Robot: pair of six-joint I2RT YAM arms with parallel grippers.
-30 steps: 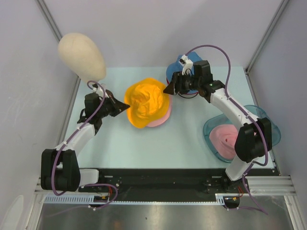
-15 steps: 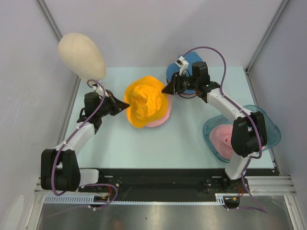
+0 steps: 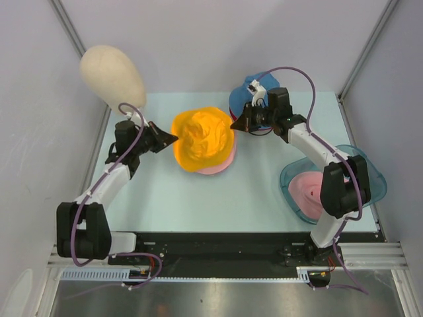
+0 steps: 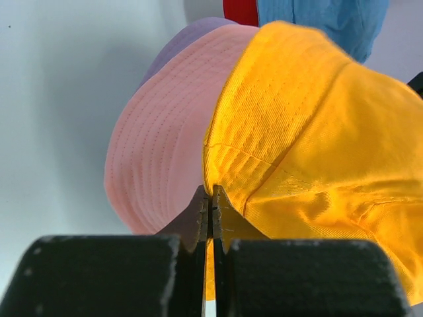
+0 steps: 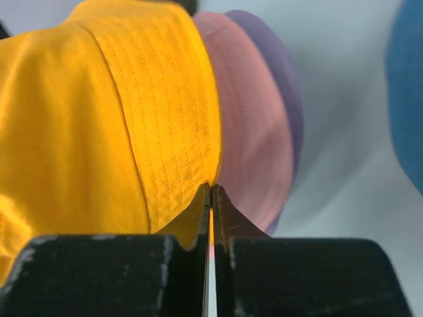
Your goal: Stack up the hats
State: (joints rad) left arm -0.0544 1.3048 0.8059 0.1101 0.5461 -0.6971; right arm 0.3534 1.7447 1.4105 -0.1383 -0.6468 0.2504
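Observation:
An orange hat [image 3: 201, 139] hangs over a pink hat [image 3: 221, 165] in the middle of the table, stretched between both arms. My left gripper [image 3: 174, 139] is shut on the orange brim's left edge [image 4: 210, 191]. On the opposite side my right gripper [image 3: 232, 124] is shut on the brim's right edge [image 5: 211, 186]. Under the pink hat [image 4: 165, 145] a lilac hat [image 4: 185, 36] peeks out. A blue hat [image 3: 248, 92] on a red hat [image 3: 259, 131] lies behind the right gripper. Another pink hat [image 3: 307, 190] rests in the teal tray [image 3: 370, 173].
A beige mannequin head [image 3: 111, 76] stands at the back left corner. The teal tray sits at the right edge, partly under the right arm. Grey walls close in the table on three sides.
The right gripper has closed onto the orange hat's right brim. The orange hat has shifted slightly back and been spread wider between the two grippers; the left arm moved with it.

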